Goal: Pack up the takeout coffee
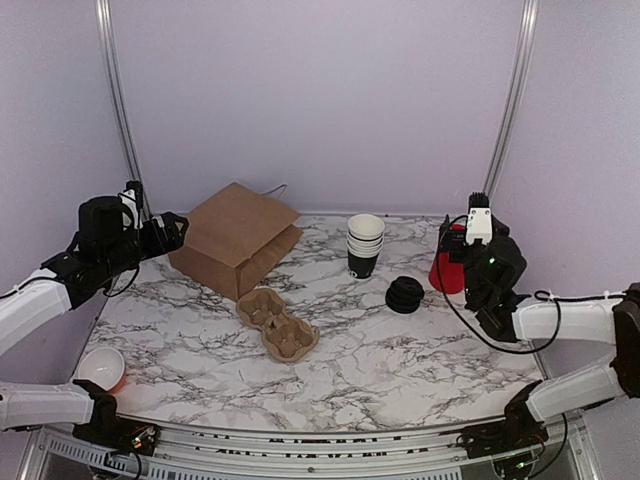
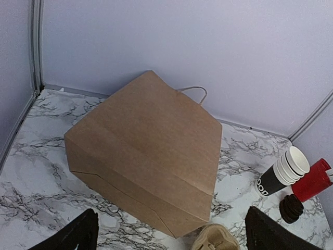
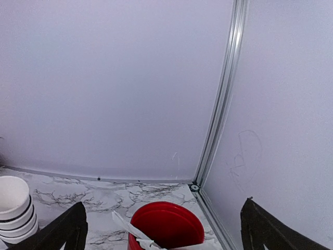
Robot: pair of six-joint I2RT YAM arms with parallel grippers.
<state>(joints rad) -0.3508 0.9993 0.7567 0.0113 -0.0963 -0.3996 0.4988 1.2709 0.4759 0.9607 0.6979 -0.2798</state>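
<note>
Brown kraft paper fills the upper left of the overhead view: a paper bag (image 1: 235, 240) lies on its side on the marble-patterned table (image 1: 400, 370), with a pulp cup carrier (image 1: 277, 323) just below it. Near the centre we see a stack of lidless black cups (image 1: 365, 245). To its lower right is a stack of black lids (image 1: 405, 294), and further right a red cup (image 2: 311, 183) holding white sachets. Another red cup (image 1: 100, 368), white inside, sits at the lower left edge. We find no lidded takeout coffee in any view, so we cannot tell where it is. Our left gripper (image 2: 170, 232) hangs at the bag's left with jaws spread wide, gripping nothing. Our right gripper (image 3: 164, 229) hovers by the sachet cup, jaws equally wide and empty.
</note>
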